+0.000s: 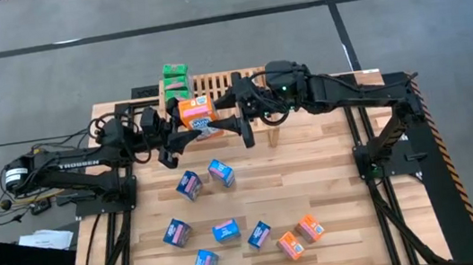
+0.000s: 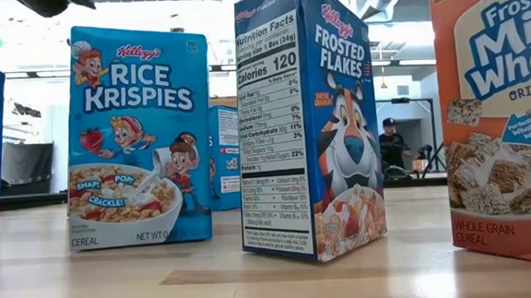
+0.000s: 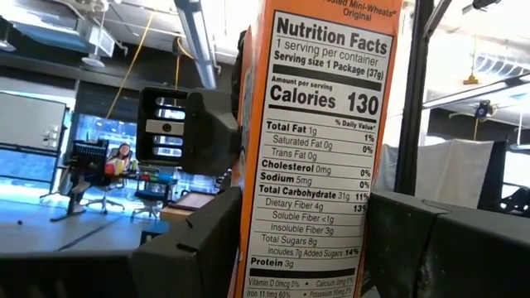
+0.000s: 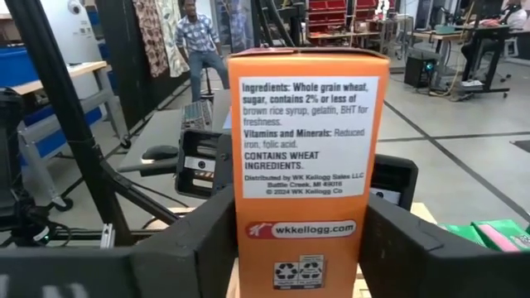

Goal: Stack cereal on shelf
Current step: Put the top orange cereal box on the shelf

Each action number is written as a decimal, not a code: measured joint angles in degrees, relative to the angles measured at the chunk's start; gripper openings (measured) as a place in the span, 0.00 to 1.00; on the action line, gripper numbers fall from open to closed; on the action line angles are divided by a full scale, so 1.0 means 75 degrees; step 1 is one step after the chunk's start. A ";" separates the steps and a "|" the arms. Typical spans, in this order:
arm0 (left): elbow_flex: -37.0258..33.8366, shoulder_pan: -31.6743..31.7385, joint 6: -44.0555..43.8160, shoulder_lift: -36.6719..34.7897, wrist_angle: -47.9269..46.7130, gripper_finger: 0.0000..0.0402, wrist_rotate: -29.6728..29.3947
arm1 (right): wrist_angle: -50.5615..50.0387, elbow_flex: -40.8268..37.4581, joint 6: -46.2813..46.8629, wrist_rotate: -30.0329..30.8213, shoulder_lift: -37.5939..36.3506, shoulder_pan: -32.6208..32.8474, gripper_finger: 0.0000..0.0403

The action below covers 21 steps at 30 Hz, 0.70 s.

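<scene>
An orange cereal box (image 1: 198,116) hangs above the table just in front of the shelf (image 1: 223,83), a light-wood slatted rack at the far edge. My left gripper (image 1: 185,139) comes at the box from the left and is shut on it; its wrist view shows the nutrition panel (image 3: 323,141). My right gripper (image 1: 239,118) comes from the right and is closing on the same box, facing the ingredients panel (image 4: 306,141). Three green cereal boxes (image 1: 176,78) are on the shelf's left end. My left gripper pinches the orange box between its two fingers (image 3: 199,248), one on each broad face beside the nutrition panel's lower part (image 3: 298,248). It comes from the table's left, slanting upward. The box is lifted clear and about upright. My right gripper has its two fingers (image 4: 414,248) at the box's two broad faces, beside the lower part of the ingredients panel (image 4: 302,240). It comes level from the table's right. The box stands upright between the fingers, clear of the table.
Several blue cereal boxes (image 1: 189,185) and two orange ones (image 1: 291,245) lie scattered on the near half of the table. In the low view, a Rice Krispies box (image 2: 135,134), a Frosted Flakes box (image 2: 305,119) and a Mini-Wheats box (image 2: 503,107) stand on the tabletop.
</scene>
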 joint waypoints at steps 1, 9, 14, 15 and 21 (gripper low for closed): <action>0.0000 0.0000 0.0025 0.0000 0.0003 0.48 0.0008 | -0.0001 0.0000 -0.0003 0.0005 0.0000 0.0002 0.55; 0.0000 -0.0005 0.0134 0.0000 0.0012 0.48 -0.0305 | -0.0013 0.0003 0.0020 0.0006 -0.0003 0.0000 0.44; 0.0000 0.0035 0.0209 -0.0200 -0.0228 0.50 -0.0563 | -0.0075 0.0000 -0.0049 0.0050 -0.0113 -0.0073 0.44; 0.0000 0.0056 0.0266 -0.0299 -0.0302 0.51 -0.0604 | -0.0066 0.0000 -0.0102 0.0047 -0.0149 -0.0103 0.44; -0.0003 0.0356 0.0335 -0.1254 -0.1383 0.54 -0.0899 | -0.0198 -0.0041 -0.0829 -0.0017 -0.0737 -0.0609 0.43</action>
